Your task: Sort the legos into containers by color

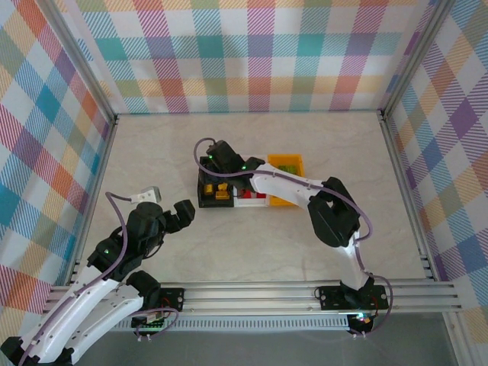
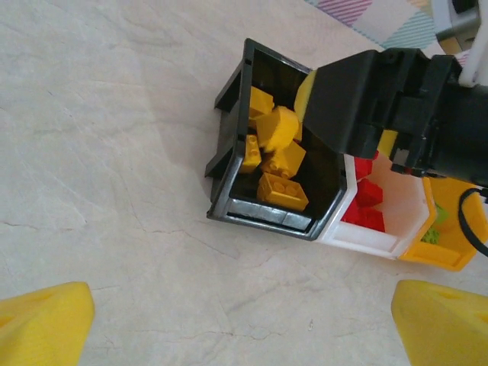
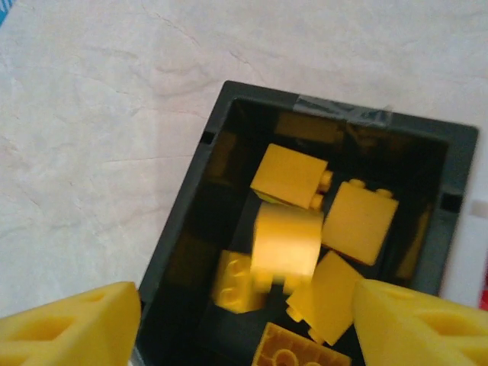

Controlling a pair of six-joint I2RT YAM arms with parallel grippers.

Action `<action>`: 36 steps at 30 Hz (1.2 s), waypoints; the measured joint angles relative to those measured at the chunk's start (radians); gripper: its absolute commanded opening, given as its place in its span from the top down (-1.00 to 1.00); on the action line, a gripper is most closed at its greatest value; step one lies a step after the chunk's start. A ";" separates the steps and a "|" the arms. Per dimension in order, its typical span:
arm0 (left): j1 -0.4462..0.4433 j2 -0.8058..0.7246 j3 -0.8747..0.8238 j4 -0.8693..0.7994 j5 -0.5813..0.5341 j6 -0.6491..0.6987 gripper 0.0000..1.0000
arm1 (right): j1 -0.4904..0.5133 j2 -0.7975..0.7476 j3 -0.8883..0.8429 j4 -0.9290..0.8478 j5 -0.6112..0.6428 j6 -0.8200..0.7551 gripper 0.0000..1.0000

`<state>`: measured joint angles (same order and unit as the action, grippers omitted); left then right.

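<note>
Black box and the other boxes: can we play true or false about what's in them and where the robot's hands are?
1. The black bin holds yellow bricks. True.
2. The white bin holds green bricks. False: it holds red bricks.
3. The white bin stands between the black bin and the orange-yellow bin. True.
4. The right gripper hangs over the orange-yellow bin. False: it hangs over the black bin, jaws apart.
5. The left gripper is open and holds nothing. True.
</note>
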<state>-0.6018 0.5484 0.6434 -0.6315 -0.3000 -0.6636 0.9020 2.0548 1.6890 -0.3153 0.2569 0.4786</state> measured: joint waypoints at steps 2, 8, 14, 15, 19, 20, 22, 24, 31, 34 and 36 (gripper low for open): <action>0.000 0.000 0.000 -0.001 -0.009 -0.014 -1.00 | 0.008 -0.046 -0.029 0.011 0.013 -0.008 -0.60; 0.000 0.025 -0.028 0.047 -0.043 -0.054 -1.00 | 0.065 -0.438 -0.338 0.069 0.059 -0.013 -1.00; 0.001 0.166 -0.031 0.194 -0.180 0.004 -1.00 | 0.083 -0.847 -0.746 0.188 0.125 0.055 -0.99; 0.005 0.203 -0.024 0.226 -0.213 0.035 -1.00 | 0.080 -0.888 -0.803 0.187 0.140 0.064 -1.00; 0.068 0.393 0.038 0.376 -0.307 0.229 -1.00 | 0.076 -0.958 -0.914 0.152 0.194 0.096 -0.99; 0.100 0.446 0.050 0.423 -0.320 0.291 -1.00 | 0.076 -0.974 -0.932 0.144 0.209 0.106 -0.99; 0.167 0.534 0.054 0.505 -0.328 0.390 -1.00 | 0.076 -1.014 -0.962 0.128 0.244 0.119 -0.99; 0.235 0.611 0.036 0.584 -0.326 0.462 -1.00 | 0.076 -1.057 -0.990 0.120 0.282 0.135 -0.99; 0.370 0.863 -0.125 0.930 -0.268 0.614 -0.99 | 0.057 -1.186 -1.079 0.067 0.422 0.184 -0.99; 0.375 0.969 -0.135 1.058 -0.227 0.666 -1.00 | 0.032 -1.248 -1.116 0.045 0.452 0.183 -0.99; 0.382 1.009 -0.124 1.099 -0.203 0.682 -1.00 | 0.007 -1.307 -1.151 0.044 0.465 0.170 -0.99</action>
<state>-0.2199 1.5578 0.5194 0.4675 -0.5034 0.0181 0.9092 0.7479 0.5377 -0.2714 0.7223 0.6487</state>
